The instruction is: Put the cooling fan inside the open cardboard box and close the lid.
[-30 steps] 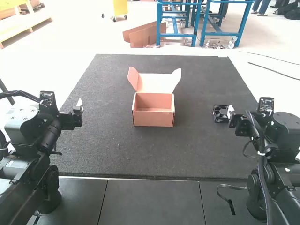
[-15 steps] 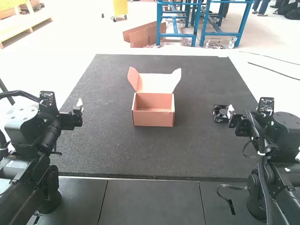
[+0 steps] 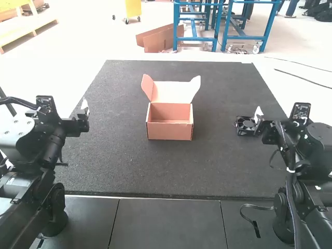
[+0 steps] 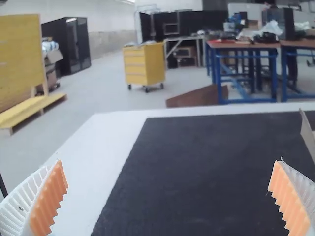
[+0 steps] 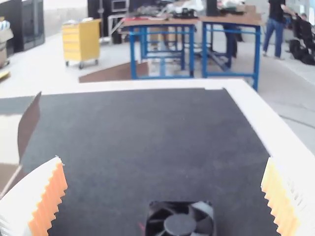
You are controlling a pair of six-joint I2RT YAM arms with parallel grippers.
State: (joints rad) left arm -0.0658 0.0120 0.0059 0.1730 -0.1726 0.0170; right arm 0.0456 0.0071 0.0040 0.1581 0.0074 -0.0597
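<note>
In the high view you have the open cardboard box standing near the middle of the black mat on the counter, its lid raised at the far side. The cooling fan sits on the mat to the right of the box, well apart from it. Your right arm has its jaws raised well above the mat, on the side away from the box, and they grip nothing. Your left arm is at the mat's left edge, far from both box and fan.

In the left wrist view, the two orange pads stand wide apart, so your left jaws are open and empty, with bare mat ahead and a sliver of the box at the edge.

In the right wrist view, your right jaws are open too, with one orange pad on each side. The fan lies on the mat beyond and well below them, its blades facing the camera, touching neither pad. A box flap shows off to one side.
</note>
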